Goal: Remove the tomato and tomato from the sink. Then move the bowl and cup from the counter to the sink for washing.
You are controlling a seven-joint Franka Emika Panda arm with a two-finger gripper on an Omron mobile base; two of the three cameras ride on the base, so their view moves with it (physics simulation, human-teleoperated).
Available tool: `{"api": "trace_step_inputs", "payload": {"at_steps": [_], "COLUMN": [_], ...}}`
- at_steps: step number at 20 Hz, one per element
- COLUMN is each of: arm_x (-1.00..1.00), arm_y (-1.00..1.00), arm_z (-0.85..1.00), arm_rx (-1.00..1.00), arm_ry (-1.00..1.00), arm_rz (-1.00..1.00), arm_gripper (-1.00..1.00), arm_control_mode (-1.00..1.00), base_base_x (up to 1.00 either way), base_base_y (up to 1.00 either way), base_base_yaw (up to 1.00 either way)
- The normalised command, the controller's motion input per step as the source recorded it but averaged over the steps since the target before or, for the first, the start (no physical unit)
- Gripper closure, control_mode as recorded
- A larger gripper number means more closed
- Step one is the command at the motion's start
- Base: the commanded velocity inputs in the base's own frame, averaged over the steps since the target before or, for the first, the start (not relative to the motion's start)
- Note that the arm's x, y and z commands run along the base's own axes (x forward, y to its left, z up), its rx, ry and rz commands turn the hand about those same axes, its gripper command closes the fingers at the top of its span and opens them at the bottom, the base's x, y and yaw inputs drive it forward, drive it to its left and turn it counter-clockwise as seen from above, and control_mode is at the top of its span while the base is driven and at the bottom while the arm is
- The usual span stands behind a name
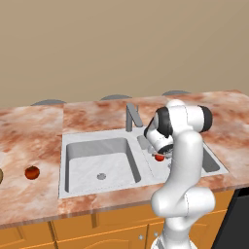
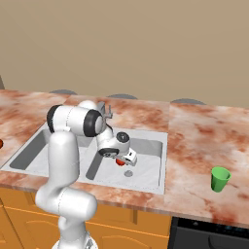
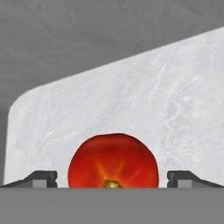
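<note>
The left base view looks forward and down from behind the arm's left side, taking in the sink [image 1: 97, 160] nearly whole and the counter [image 1: 29, 131] to its left. The right base view looks from behind the arm's right, facing the same sink [image 2: 146, 165] with the counter [image 2: 204, 141] stretching right. Both share the two basins and the far wall. The hand view sits very near the basin floor [image 3: 144, 100], looking down at a tomato [image 3: 113, 162].
</note>
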Motion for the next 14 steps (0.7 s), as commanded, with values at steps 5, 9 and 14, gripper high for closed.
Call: {"api": "trace_step_inputs", "payload": {"at_steps": [5,9,14], "arm_x": [0.01,0.0,0.02], "arm_y": [0.02,0.02,0.03], "arm_z": [-0.06,-0.12,-0.17], "arm_rx": [0.0,0.0,0.0], "arm_ry": [0.0,0.0,0.0], "arm_rz": [-0.01,-0.01,-0.02], "arm_gripper": [-1.0,-1.0,-1.0], "arm_control_mode": [-1.0,-1.0,-1.0], "base_base_x": [0.0,0.0,0.0], "base_base_y": [0.0,0.0,0.0], "base_base_yaw": [0.0,0.0,0.0]}}
